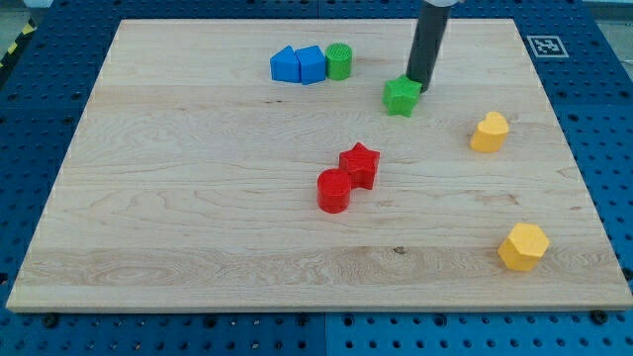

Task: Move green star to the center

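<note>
Green star (401, 96), green cylinder (339, 61); two blue blocks (298, 65); red star (360, 164), red cylinder (334, 191); two yellow blocks (489, 132).

Bright, even overhead light, soft short shadows, sharp focus throughout.

Near the bench (198, 247) top edge, my tip (419, 87) touches the green star (401, 97) from its upper right

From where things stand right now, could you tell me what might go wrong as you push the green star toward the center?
My tip sits at the upper right edge of the green star, so an off-centre push could spin the star or let it slip sideways off the rod. The red star and red cylinder sit near the middle of the board, so the green star may bump them and shove them out of place.
</note>
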Controlling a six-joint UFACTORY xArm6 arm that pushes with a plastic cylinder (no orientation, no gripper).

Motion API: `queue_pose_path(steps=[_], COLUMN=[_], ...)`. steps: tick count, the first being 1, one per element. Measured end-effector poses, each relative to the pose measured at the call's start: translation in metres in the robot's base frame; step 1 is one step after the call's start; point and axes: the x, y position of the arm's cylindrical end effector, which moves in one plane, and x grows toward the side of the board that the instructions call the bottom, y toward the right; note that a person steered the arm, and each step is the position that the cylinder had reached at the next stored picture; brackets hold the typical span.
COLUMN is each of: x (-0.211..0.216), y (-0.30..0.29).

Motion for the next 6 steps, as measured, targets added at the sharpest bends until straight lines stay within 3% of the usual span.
queue_pose_path(steps=[2,6], x=[0.034,0.094], y=[-0.005,-0.070])
